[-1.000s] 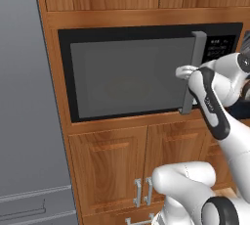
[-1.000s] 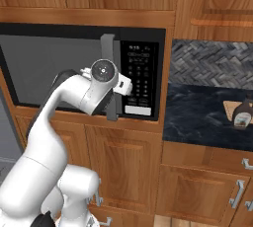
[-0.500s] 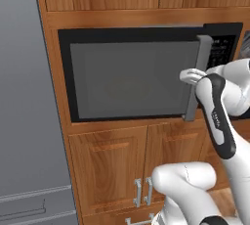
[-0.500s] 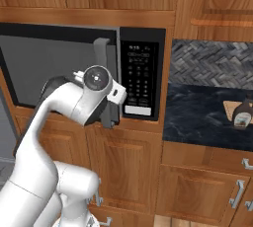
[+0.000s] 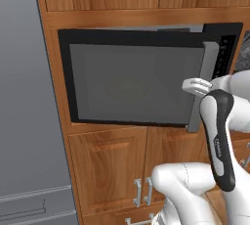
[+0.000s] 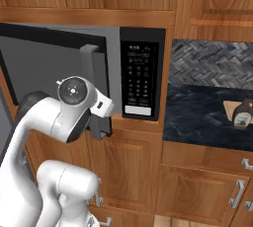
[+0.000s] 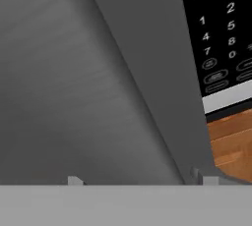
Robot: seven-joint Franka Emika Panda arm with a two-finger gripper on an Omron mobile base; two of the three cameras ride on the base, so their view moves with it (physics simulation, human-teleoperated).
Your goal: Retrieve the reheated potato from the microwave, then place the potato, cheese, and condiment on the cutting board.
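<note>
The large black microwave (image 5: 146, 72) with its grey glass door (image 5: 134, 84) now stands ajar – a second ago it sat shut. My fingers (image 7: 138, 181) straddle the grey vertical handle (image 6: 94, 90), spread apart, pulling the door open – potato retrieval comes next.

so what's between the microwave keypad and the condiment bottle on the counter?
In the right base view: from the keypad, the wood cabinet upright, then dark counter, up to the cutting board the condiment bottle stands by.

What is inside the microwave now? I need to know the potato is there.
Cannot tell: the microwave door is only slightly ajar, and its grey glass covers the inside.
</note>
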